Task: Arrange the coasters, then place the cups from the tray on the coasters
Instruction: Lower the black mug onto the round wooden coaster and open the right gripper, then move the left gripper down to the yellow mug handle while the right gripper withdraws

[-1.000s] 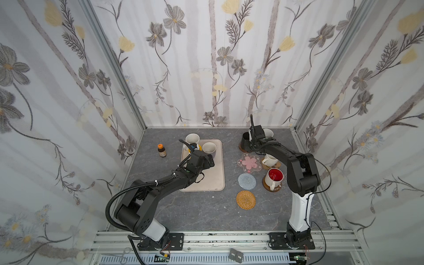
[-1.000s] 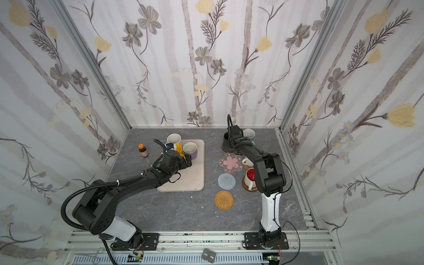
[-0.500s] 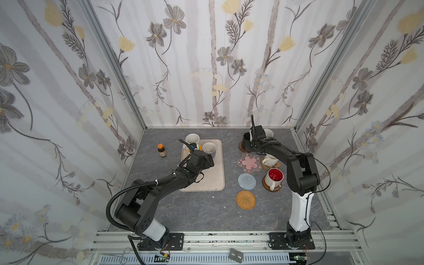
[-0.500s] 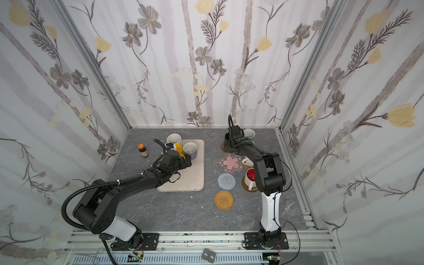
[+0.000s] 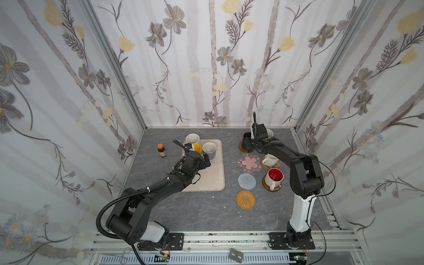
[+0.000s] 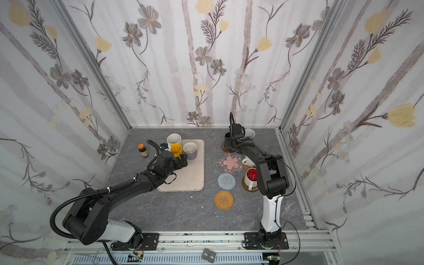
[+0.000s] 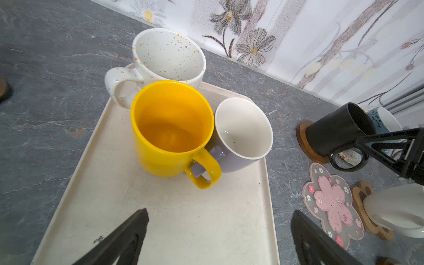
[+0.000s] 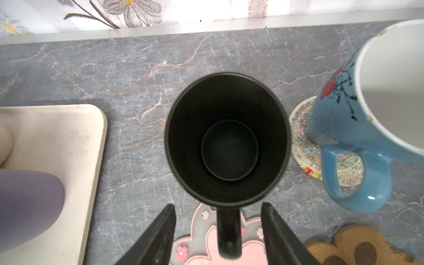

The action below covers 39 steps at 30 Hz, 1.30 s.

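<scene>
1 small orange-capped bottle (image 5: 162, 150) stands on the grey worktop (image 5: 195, 213), just left of the tray (image 5: 211, 179). 3 cups crowd the tray's far end. A speckled white mug (image 7: 168, 55) sits at the far-left corner, a yellow mug (image 7: 169, 128) touches it in front, and a lavender mug (image 7: 236, 163) presses against the yellow mug's right side. The left end effector (image 7: 219, 211) hovers over the bare tray, short of the yellow mug's handle, jaws spread wide with nothing between them.

Right of the tray, the black mug (image 7: 335, 135) sits upright on the brown wood disc (image 7: 304, 142). The right end effector (image 8: 217, 205) straddles its handle with a gap on each side, released. Nearer the robot, 3 coasters lie in a column, all uncovered: the pink blossom coaster (image 5: 249, 161), the grey-blue crochet coaster (image 5: 246, 180) and the tan rattan coaster (image 5: 246, 199).

Further right, a light blue mug (image 8: 344, 128) stands on the cream woven coaster (image 8: 300, 137). A plain white mug (image 5: 271, 158) stands on the paw coaster (image 8: 344, 243), and the red-lined mug (image 5: 274, 176) on the amber disc (image 5: 265, 185).
</scene>
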Each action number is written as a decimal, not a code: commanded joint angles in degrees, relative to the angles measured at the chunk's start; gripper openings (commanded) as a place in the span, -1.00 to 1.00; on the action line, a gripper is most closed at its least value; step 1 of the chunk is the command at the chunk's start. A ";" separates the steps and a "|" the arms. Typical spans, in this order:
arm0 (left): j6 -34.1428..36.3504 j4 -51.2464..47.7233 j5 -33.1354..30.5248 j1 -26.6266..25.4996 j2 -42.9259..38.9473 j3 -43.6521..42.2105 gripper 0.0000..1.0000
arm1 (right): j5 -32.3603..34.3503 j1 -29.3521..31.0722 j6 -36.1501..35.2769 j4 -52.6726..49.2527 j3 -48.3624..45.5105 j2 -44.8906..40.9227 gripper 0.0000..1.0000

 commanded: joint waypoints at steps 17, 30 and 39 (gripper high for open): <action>-2.10 -9.32 -4.02 2.64 -10.67 -5.99 0.84 | 0.96 0.77 0.86 6.35 -10.21 -14.96 0.57; -3.25 -11.97 -2.61 1.94 -6.55 -2.30 0.82 | 5.31 5.12 3.87 12.28 -27.37 -33.95 0.58; -2.86 -12.51 -3.28 1.68 2.31 4.06 0.82 | 2.51 9.49 6.69 17.82 -38.66 -41.08 0.59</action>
